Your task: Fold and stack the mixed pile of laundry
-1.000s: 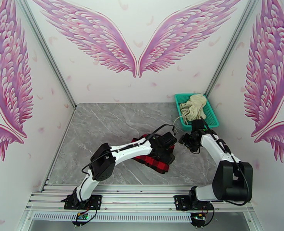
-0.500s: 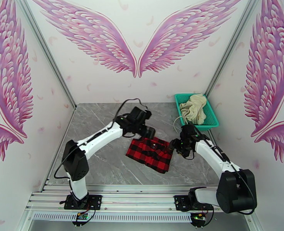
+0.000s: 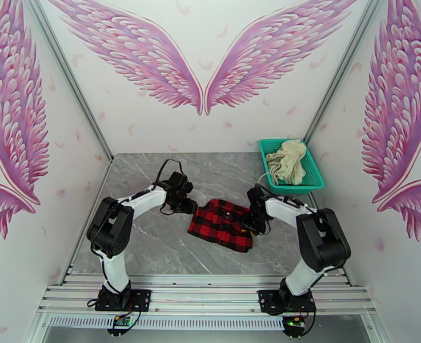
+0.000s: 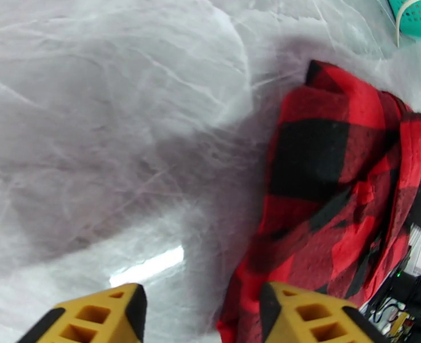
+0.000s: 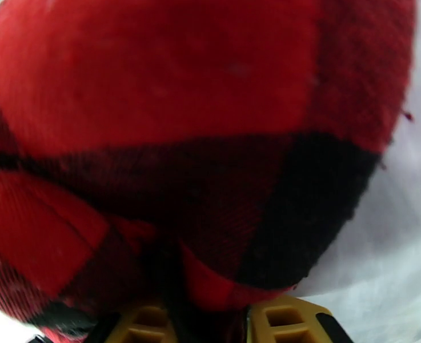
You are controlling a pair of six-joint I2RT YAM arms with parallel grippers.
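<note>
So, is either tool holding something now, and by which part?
The right tool pinches the checked shirt at its right edge. The left tool stands open at the left edge, holding nothing.

top view looks down from behind; both wrist views sit close against the shared checked shirt (image 3: pixel 221 223).

Left fingers (image 4: pixel 90 315) apart, right fingers (image 5: pixel 284 322) narrow.
</note>
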